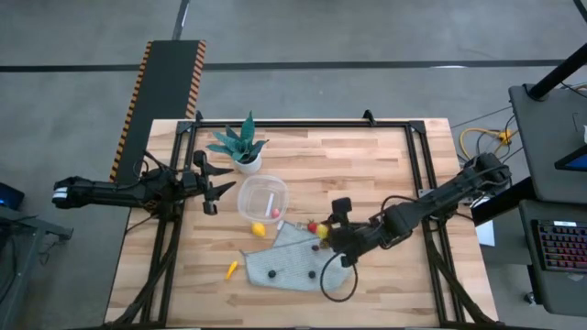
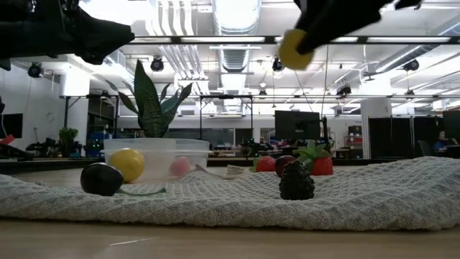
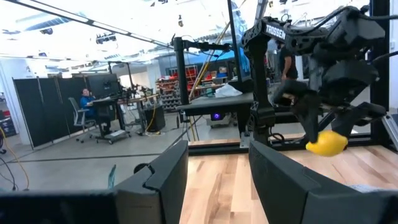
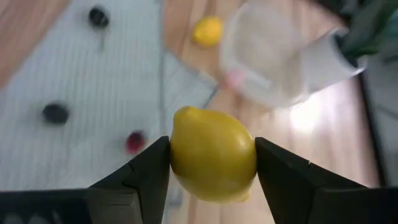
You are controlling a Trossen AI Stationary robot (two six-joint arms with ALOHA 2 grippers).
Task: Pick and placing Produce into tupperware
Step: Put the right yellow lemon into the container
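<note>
Lemon (image 4: 213, 163) clamped in right gripper (image 4: 211, 165) above grey cloth (image 1: 292, 261); tupperware (image 1: 263, 197) at 10 o'clock; left gripper (image 1: 213, 183) fingers part open; "TROSSEN" on arm.

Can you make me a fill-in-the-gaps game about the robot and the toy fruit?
1. The right gripper is holding a yellow ____.
2. The left gripper is holding ____.
3. The dark berries lie on a grey ____.
4. The spiky green plant stands in a small ____ pot.

Missing words: lemon; nothing; cloth; white
</note>
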